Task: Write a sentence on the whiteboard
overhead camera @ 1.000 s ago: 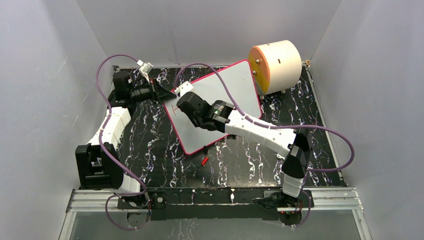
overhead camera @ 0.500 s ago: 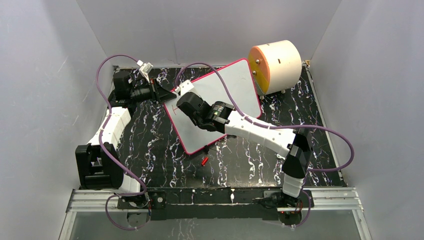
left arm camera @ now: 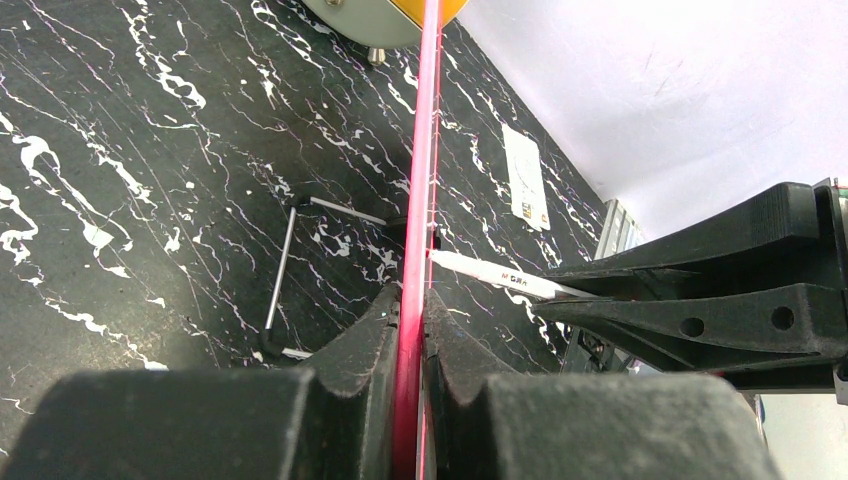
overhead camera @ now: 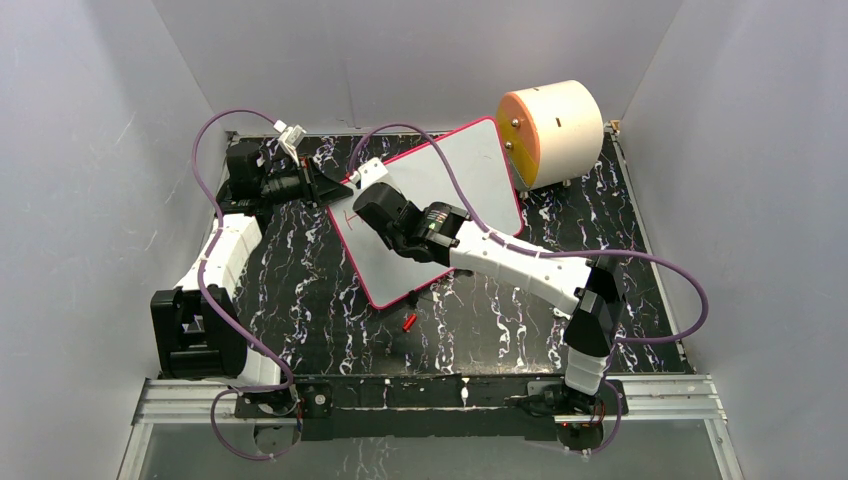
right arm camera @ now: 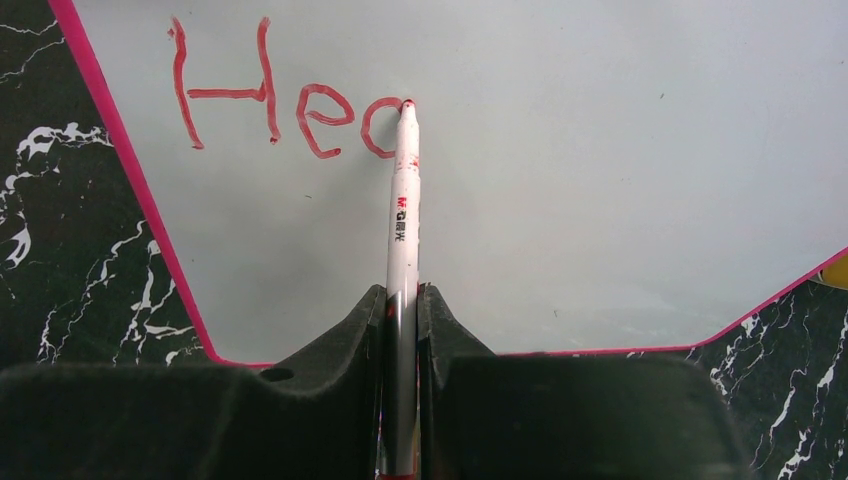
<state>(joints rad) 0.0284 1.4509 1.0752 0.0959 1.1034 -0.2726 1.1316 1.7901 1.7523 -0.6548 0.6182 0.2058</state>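
Note:
The whiteboard (overhead camera: 470, 170) with its pink-red rim lies slanted across the back middle of the table. My left gripper (overhead camera: 335, 188) is shut on its far-left edge; the left wrist view shows the rim (left arm camera: 425, 150) edge-on, pinched where my left gripper (left arm camera: 410, 310) closes. My right gripper (overhead camera: 368, 207) hovers over the board's left end, shut on a white marker (right arm camera: 403, 210). The marker's red tip touches the board (right arm camera: 600, 180) at the end of the sentence (right arm camera: 270, 105), which reads "He" plus a partly drawn round letter. The marker (left arm camera: 500, 277) also meets the board in the left wrist view.
A cream cylinder with an orange face (overhead camera: 553, 130) stands at the back right, close to the board's far corner. A small red cap (overhead camera: 409, 321) lies on the black marbled table (overhead camera: 300, 290) near the board's front corner. A thin metal-rod (left arm camera: 285, 260) frame with black corners is under the board. Grey walls enclose three sides.
My right gripper and the marker have edged slightly up and left over the board. The left arm and the board have not moved.

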